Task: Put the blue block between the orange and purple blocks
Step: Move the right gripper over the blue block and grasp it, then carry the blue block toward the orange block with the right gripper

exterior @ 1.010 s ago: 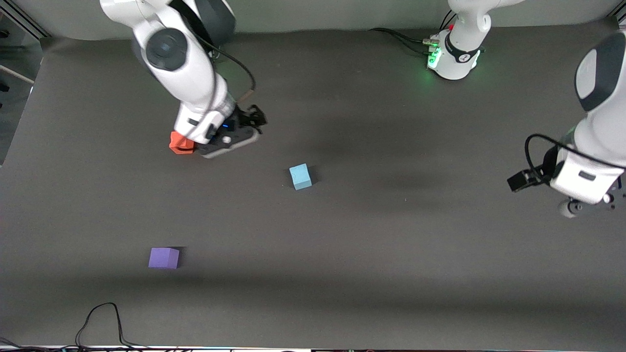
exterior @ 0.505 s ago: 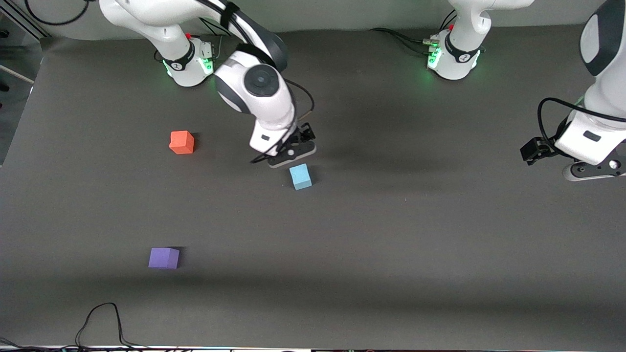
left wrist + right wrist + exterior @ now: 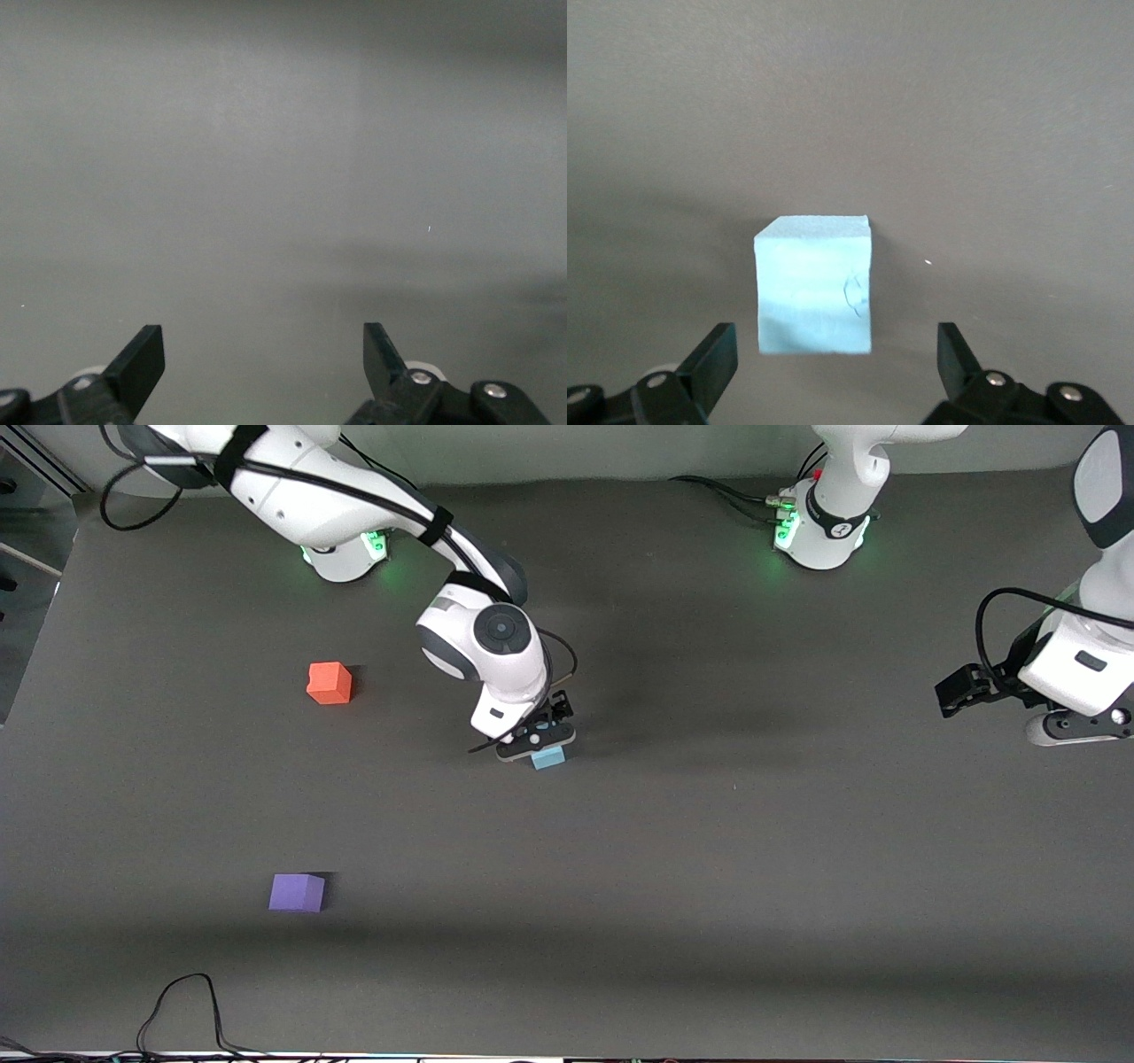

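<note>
The table (image 3: pixel 709 868) is a dark grey matte surface carrying three cubes and, at the edge nearest the front camera toward the right arm's end, a loose black cable (image 3: pixel 190 1010).

The right arm (image 3: pixel 354 505) reaches from its base out over the middle of the table. The left arm (image 3: pixel 1094 646) waits at its own end of the table, raised above bare surface.

The right gripper (image 3: pixel 536 741) hangs directly over the blue block (image 3: pixel 549 758), covering most of the cube in the front view. In the right wrist view the right gripper (image 3: pixel 837 372) has its fingers (image 3: pixel 713 359) spread wide, one on each side of the blue block (image 3: pixel 815 285), with clear gaps between the pads and the cube's faces; nothing is pinched.

The left gripper (image 3: pixel 1076 726) is over empty table. In the left wrist view the left gripper (image 3: pixel 263 367) shows its fingers (image 3: pixel 142 359) spread apart with only grey surface between them.

The blue block rests on the table near the centre, well apart from both other cubes. The orange block (image 3: pixel 330 683) lies toward the right arm's end, farther from the front camera than the blue block. The purple block (image 3: pixel 297 892) lies toward the same end, nearer to the front camera than both.
</note>
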Controlling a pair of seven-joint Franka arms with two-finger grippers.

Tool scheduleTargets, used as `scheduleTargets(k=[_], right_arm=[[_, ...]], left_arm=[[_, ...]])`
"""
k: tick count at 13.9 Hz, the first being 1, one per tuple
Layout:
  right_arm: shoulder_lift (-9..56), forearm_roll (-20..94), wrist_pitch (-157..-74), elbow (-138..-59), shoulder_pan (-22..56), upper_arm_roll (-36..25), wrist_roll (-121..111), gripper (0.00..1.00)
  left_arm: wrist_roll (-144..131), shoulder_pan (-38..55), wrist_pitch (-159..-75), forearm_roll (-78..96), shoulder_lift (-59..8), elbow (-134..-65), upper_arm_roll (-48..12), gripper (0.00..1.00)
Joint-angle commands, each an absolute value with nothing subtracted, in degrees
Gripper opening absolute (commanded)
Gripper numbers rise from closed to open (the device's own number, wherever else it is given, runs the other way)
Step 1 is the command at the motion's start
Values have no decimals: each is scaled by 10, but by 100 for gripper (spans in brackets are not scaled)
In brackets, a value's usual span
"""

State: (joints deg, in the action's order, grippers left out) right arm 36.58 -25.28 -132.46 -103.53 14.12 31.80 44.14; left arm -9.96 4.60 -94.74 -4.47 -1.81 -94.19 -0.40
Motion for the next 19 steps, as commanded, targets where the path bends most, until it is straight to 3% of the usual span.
scheduleTargets(k=[1,9,14,19], right_arm=[[385,-274,-1346,-1026,148,322,479,100],[400,-304,-1362,-1031,148,315,496,73],[388,-303,-1358,-1033,142,315,497,35],[289,-232,-1264,-1036,91,318,470,33]], left_arm=[[-65,47,-932,-38,-26,-926,1,100],[-65,43,-900,-39,-25,-920,2,100],[-73,47,-909,-33,-29,-915,-1,100],[-68,49,-911,-33,-31,-915,-1,100]])
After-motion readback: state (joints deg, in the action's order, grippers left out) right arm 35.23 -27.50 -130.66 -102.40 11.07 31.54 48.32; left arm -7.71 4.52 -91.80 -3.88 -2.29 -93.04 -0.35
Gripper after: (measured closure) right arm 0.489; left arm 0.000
